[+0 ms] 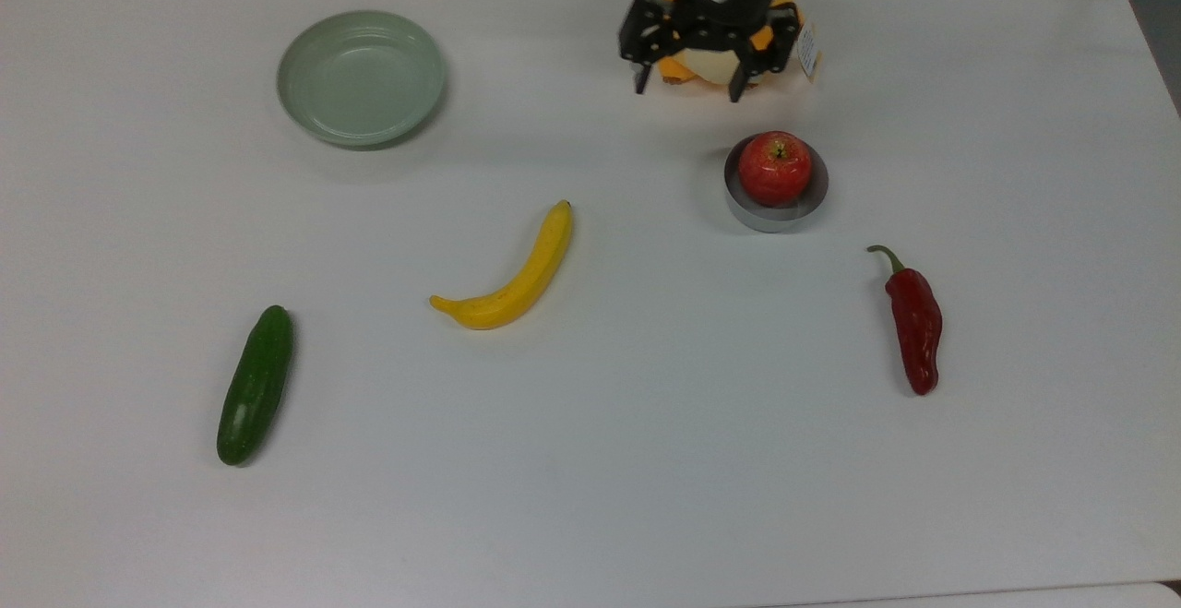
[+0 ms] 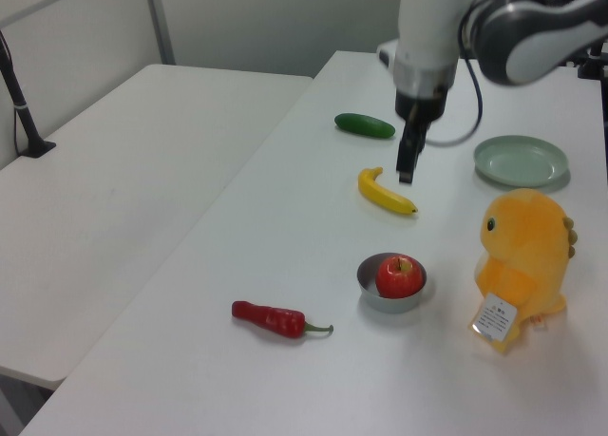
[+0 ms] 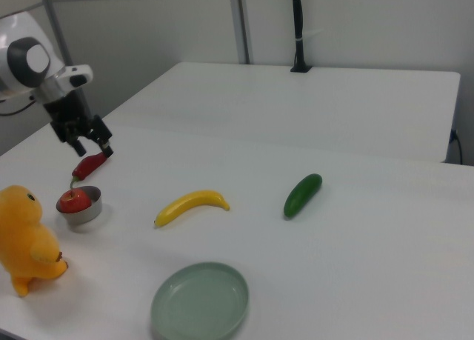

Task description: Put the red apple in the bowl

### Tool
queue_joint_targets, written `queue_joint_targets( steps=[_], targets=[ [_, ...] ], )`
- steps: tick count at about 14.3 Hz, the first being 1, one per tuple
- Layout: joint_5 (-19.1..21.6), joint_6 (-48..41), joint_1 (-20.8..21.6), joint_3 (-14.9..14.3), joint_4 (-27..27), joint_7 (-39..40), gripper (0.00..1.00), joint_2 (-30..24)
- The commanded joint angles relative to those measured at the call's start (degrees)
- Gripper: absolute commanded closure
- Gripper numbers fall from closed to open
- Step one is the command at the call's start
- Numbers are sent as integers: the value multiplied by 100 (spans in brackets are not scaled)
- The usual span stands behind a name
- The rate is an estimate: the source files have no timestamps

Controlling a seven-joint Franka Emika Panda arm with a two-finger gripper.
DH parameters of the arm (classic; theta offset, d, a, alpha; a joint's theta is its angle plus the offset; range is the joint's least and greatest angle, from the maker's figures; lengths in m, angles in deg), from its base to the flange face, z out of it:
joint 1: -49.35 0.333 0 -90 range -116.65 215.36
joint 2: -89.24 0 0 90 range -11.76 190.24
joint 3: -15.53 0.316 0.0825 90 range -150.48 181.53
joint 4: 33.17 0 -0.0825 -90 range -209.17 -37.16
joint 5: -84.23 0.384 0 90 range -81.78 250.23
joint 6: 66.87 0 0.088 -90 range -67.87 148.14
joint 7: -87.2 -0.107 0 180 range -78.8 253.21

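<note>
The arm (image 2: 432, 28) is clad in smooth white shells, with dark grey joint sections seen in the left view. A black cable is routed along the wrist. The gripper (image 1: 688, 85) is black, with two black fingers (image 1: 639, 82) on linkage bars.

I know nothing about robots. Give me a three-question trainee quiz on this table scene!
1. True or false: the apple sits inside the bowl.
2. What lies between the cucumber and the bowl in the top view?
3. The gripper is: A) clamped on the apple, B) open, raised clear of the bowl, C) holding the chili.

Key: 1 true. 2 the banana. 3 B.
</note>
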Motion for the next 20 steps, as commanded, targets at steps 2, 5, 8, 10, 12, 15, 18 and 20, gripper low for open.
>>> queue_joint_targets(
  steps=[2, 5, 8, 10, 12, 15, 18, 20],
  targets=[
    [950, -78, 26, -1160, -126, 562, 0, -586],
    [1619, -52, -140, -1636, -126, 956, 0, -675],
    [1930, 1, -378, -1672, -144, 1380, 0, -728],
    [1956, -16, -352, -1672, -231, 1398, 0, -728],
    [1956, -17, -326, -1672, -302, 1424, 0, -737],
    [1956, -69, -326, -1629, -302, 1563, 0, -737],
    [1930, -78, -334, -1611, -372, 1617, 0, -772],
    [1921, -69, -317, -1611, -399, 1635, 0, -746]
  ],
)
